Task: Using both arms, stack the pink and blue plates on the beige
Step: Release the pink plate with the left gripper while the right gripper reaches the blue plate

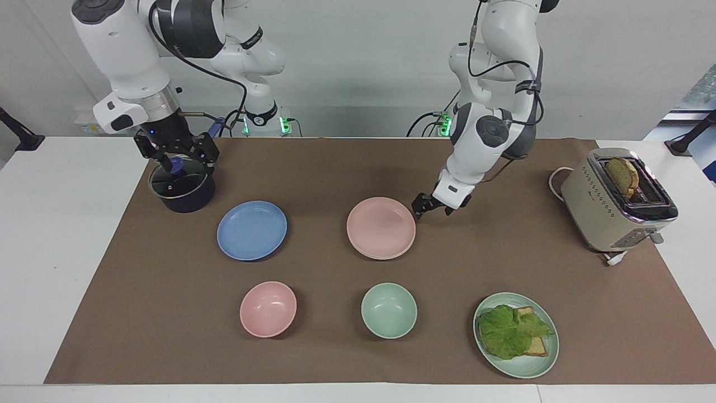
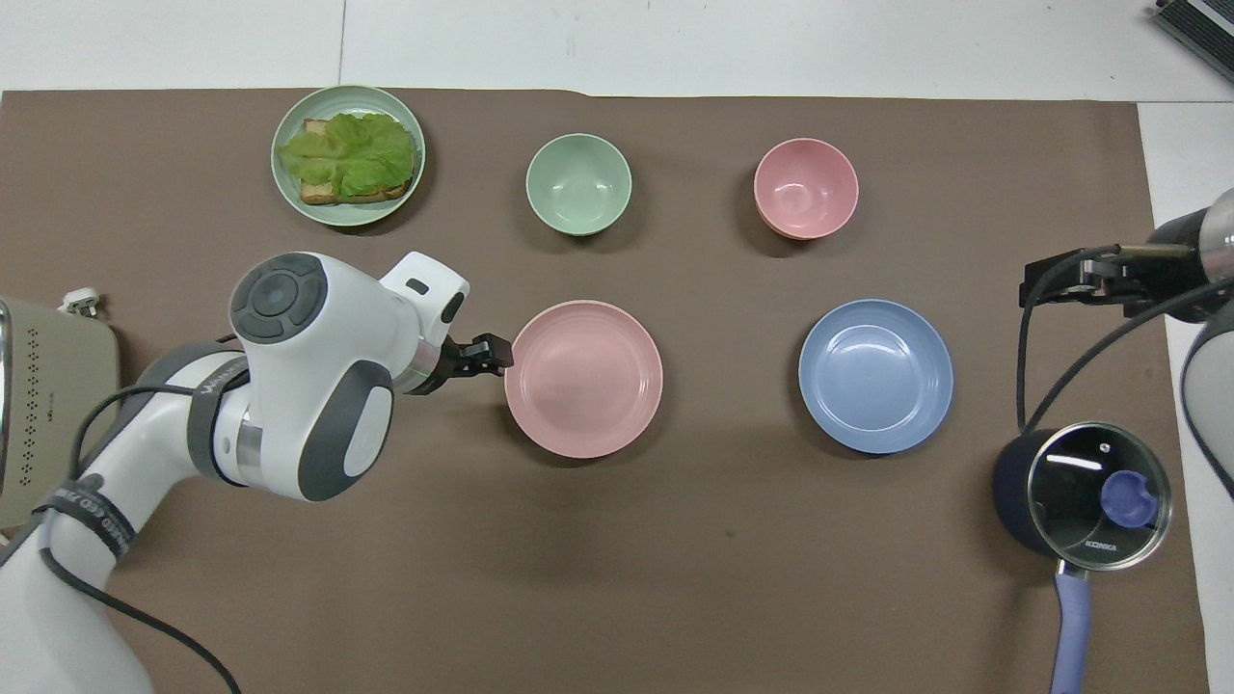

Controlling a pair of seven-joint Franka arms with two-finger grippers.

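The left pincer (image 1: 423, 208) hangs wide and empty beside the pink plate (image 1: 381, 227), mid-surface, which hides the beige one. The wide right pincer (image 1: 178, 150), over the lidded pot (image 1: 182, 187), should take the blue plate (image 1: 251, 229) by its rim and lower it level. Both bowls (image 1: 268, 308) are empty; the green plate (image 1: 551, 358) carries lettuce-topped bread.

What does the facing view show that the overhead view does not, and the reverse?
Only the facing view shows the toast in the toaster, both arm bases, and the right gripper over the pot. Only the overhead view shows the pot's whole handle. Both show the left gripper, open beside the pink plate, the blue plate alone on the mat, both bowls and the lettuce sandwich plate.
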